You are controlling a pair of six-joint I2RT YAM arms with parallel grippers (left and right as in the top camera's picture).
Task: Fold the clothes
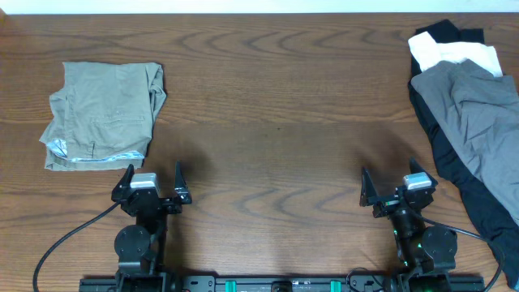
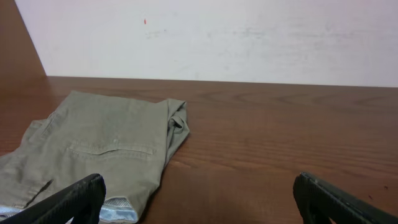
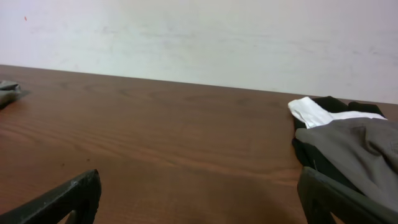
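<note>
The clothes, a pair of light khaki-green shorts (image 1: pixel 101 113), lie folded into a compact rectangle at the left of the table, with a strip of pale lining showing at the near edge. In the left wrist view the shorts (image 2: pixel 106 146) sit just ahead and to the left. My left gripper (image 1: pixel 152 176) rests open near the front edge, just right of and nearer than the shorts, with nothing between its fingers (image 2: pixel 74 198). My right gripper (image 1: pixel 388 181) stands open at the front right, holding nothing. A corner of the shorts (image 3: pixel 7 92) shows far left in the right wrist view.
A pile of other garments lies at the right edge: a slate-grey one (image 1: pixel 474 122) over black cloth (image 1: pixel 442 158), with a white piece (image 1: pixel 454 55) at the back. It lies just right of my right gripper. A pale wall (image 2: pixel 205 37) stands behind the wooden table (image 1: pixel 276 105).
</note>
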